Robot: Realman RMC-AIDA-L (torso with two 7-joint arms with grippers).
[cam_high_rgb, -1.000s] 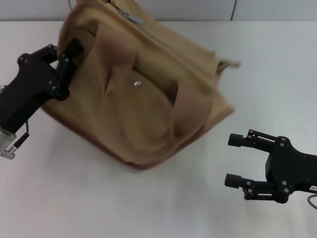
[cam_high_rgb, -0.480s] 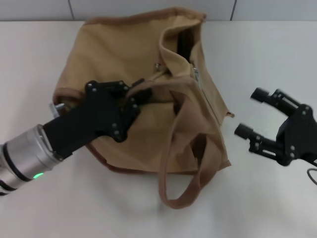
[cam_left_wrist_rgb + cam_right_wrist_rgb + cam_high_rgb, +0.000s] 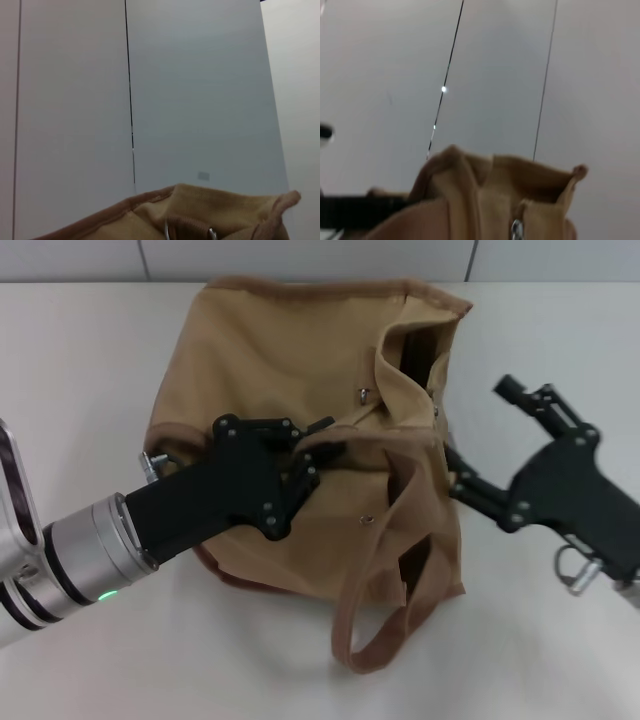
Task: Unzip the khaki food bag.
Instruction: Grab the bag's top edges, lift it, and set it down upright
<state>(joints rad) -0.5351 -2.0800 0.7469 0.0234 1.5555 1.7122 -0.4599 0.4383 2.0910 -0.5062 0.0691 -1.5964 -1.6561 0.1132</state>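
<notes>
The khaki food bag (image 3: 290,350) lies slumped in the middle of the white table, with a dark gap (image 3: 415,345) open at its far right corner. One wide strap (image 3: 365,630) loops toward the front edge. My left gripper (image 3: 318,443) is shut on the bag's fabric where a strap starts, on the middle of the bag. My right gripper (image 3: 475,422) is open at the bag's right side, and its lower finger (image 3: 462,480) touches the bag's edge. A silver zipper pull (image 3: 516,229) shows in the right wrist view. The left wrist view shows the brown-trimmed rim (image 3: 150,202).
The white table (image 3: 80,360) runs around the bag on all sides. A grey panelled wall (image 3: 300,258) stands behind the table. My left arm (image 3: 90,550) reaches in from the front left, and my right arm (image 3: 590,510) from the right.
The bag has shifted right and a little toward the front, carried by my left gripper. My right gripper has moved left and back, up against the bag's right side.
</notes>
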